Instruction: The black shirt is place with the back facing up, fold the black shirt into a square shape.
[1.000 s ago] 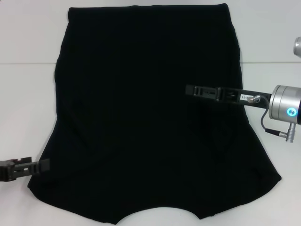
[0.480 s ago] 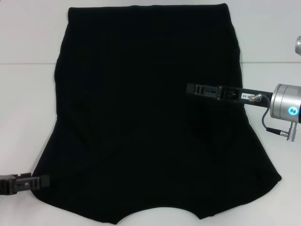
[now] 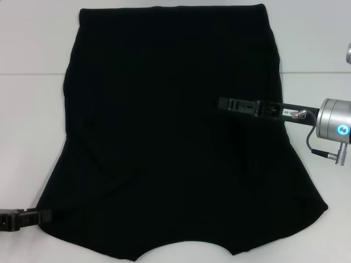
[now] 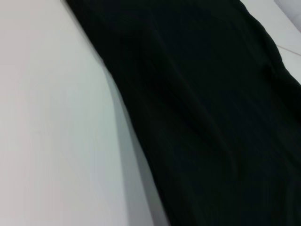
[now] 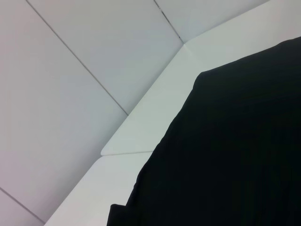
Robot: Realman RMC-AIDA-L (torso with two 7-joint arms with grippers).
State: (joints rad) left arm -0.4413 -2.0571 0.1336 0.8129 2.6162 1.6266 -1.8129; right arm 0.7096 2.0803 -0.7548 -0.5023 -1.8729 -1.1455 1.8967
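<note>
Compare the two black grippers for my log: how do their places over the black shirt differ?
The left gripper sits low at the near left sleeve corner of the large plain black soft-fabric shirt, just at the edge; the right gripper reaches in over the shirt's right half, well inside the edge. The left shows little arm, the right a silver wrist. Both lie level, pointing inward.

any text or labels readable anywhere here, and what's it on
Black shirt: no lettering shows on the side facing up.
Right gripper, over the shirt's right side: a small white label with dark print, too small to read.
Right arm's silver wrist: a glowing blue-green round light, no readable sign.
Left gripper, at the shirt's near left corner: no markings visible.
</note>
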